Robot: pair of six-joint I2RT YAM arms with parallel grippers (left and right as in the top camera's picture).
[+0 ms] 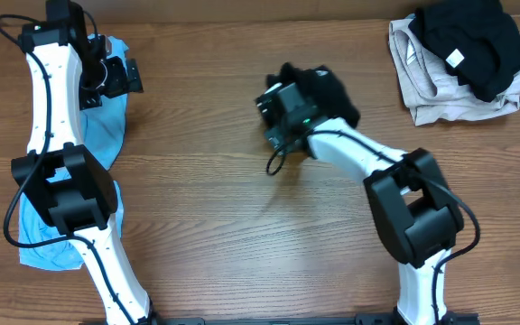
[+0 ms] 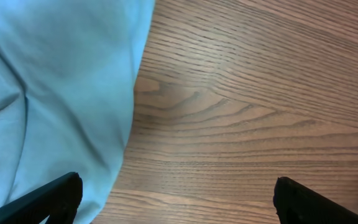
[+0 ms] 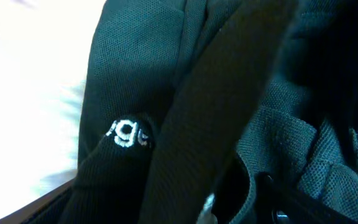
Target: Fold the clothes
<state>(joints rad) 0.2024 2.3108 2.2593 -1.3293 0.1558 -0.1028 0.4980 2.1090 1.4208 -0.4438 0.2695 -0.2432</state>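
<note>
I think the job is about half done. In the upper right of the overhead picture there is a pile on the tabletop (image 1: 224, 226): a beige piece (image 1: 422, 95) with a black piece (image 1: 477, 41) on top. They look put away and roughly folded, so I count those 2 as finished.

2 pieces are left. The black sporty one (image 1: 332, 90) sits in a lump in the upper middle of the overhead picture. It is all bunched up, not flat and not folded. My right hand (image 1: 296, 99) is pushed right into it. The right wrist picture is full of dark cloth with small white letters (image 3: 127, 134), so I cannot tell if that hand is spread or pinching the cloth.

The light blue one (image 1: 106, 135) lies along the left side of the overhead picture, partly under my left arm. It looks loose and not folded. My left hand (image 2: 178, 183) hangs over its edge with its fingers spread wide and nothing between them but bare wood.

I think the black lump needs to be spread flat first.
</note>
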